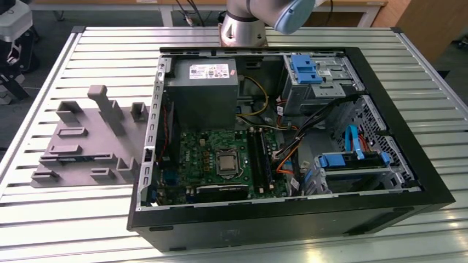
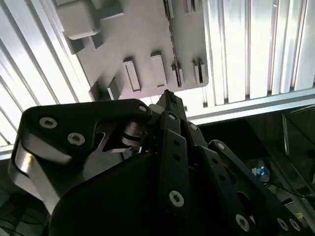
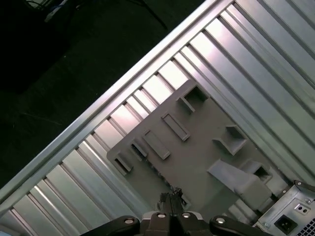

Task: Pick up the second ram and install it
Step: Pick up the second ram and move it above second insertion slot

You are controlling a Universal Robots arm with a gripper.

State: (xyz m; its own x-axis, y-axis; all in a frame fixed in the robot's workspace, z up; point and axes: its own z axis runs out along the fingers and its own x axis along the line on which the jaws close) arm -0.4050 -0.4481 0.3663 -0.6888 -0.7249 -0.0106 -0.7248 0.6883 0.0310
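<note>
The second ram seems to be the thin dark strip standing on edge near one side of the gray holder, though seen edge-on I cannot be sure. Its long axis runs straight away from the gripper, which hangs above one end of it. The fingertips are drawn together on nothing, over the slatted table.

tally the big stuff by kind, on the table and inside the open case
open computer case: 1
grey fixture plate: 1
power supply: 1
motherboard: 1
total: 4
</note>
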